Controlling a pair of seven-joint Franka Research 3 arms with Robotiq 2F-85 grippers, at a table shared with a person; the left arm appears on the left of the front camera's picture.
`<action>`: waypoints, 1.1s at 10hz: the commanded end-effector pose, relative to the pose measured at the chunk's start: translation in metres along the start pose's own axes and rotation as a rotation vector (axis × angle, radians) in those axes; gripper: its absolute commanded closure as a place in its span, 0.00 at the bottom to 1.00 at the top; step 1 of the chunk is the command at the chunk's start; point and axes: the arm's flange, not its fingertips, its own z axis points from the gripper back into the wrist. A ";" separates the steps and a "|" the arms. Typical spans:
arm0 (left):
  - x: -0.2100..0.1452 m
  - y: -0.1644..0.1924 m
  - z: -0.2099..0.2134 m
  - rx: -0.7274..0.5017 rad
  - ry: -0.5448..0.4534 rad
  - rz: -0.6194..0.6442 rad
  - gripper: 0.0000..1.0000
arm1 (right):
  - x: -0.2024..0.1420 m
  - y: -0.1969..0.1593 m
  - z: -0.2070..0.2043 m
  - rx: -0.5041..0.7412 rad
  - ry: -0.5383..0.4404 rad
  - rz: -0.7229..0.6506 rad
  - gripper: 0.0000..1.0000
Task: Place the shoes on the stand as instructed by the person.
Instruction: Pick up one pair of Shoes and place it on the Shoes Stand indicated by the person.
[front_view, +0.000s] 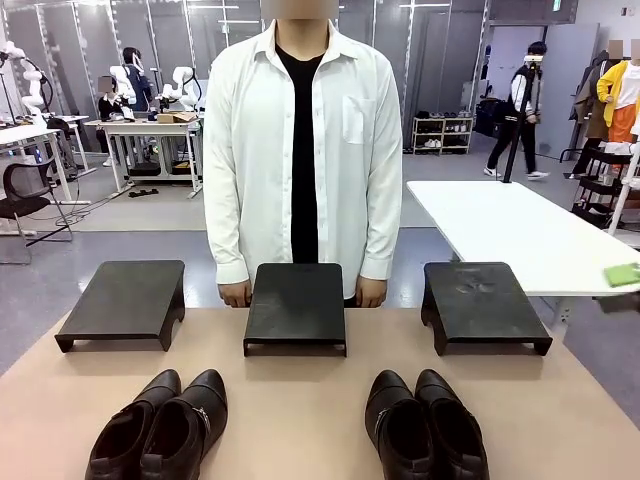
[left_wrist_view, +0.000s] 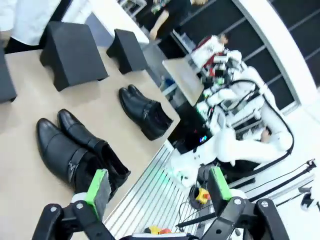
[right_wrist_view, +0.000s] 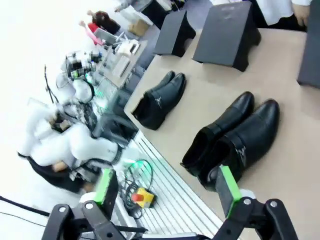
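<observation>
Shoes (front_view: 190, 415): two pairs side by side at near edge, toes toward three empty stands (front_view: 295, 300), ready for picking. Left gripper (left_wrist_view: 157, 184), right gripper (right_wrist_view: 167, 186) spread wide, empty, moving fast.

Nothing could be read in any view. The shoes (front_view: 186, 425) and the stands (front_view: 296, 305) carried no legible brand, label or number. Any print farther back in the room was too small or blurred to make out.
</observation>
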 end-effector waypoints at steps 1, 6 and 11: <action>-0.039 0.017 0.042 -0.006 -0.154 0.063 0.00 | -0.032 -0.016 0.021 0.020 -0.095 -0.022 0.00; -0.098 0.005 0.113 0.089 -0.303 0.132 0.00 | -0.084 -0.029 0.055 0.003 -0.189 -0.090 0.00; -0.107 0.010 0.114 0.088 -0.313 0.149 0.00 | -0.079 -0.035 0.072 -0.005 -0.189 -0.118 0.00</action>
